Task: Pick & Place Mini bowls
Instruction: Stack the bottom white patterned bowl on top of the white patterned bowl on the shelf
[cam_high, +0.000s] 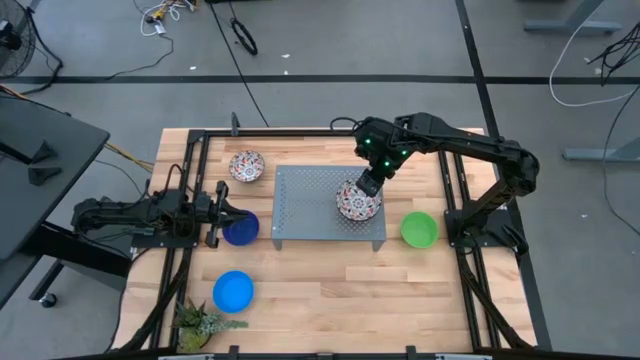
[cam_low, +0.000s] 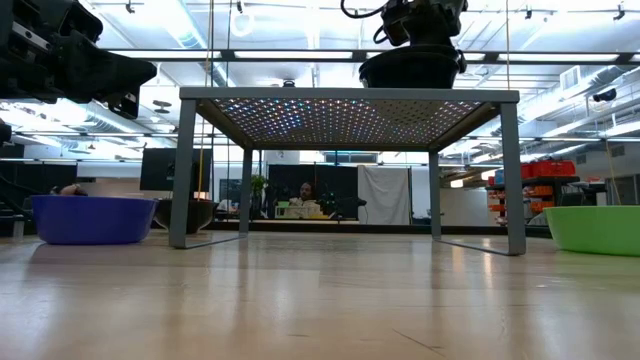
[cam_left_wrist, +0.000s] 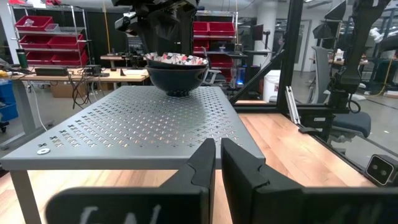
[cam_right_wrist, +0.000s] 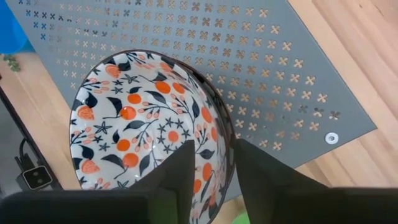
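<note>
On the tray (cam_high: 310, 195), right pincer (cam_right_wrist: 212, 163) part-open, straddling floral bowl's (cam_right_wrist: 143, 118) rim.

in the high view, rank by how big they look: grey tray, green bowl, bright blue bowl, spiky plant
1. grey perforated tray, clearly largest.
2. green bowl and bright blue bowl: they look alike, so no ranking between them.
3. spiky plant: unsure, since its leaves spread about as wide as a bowl.
</note>
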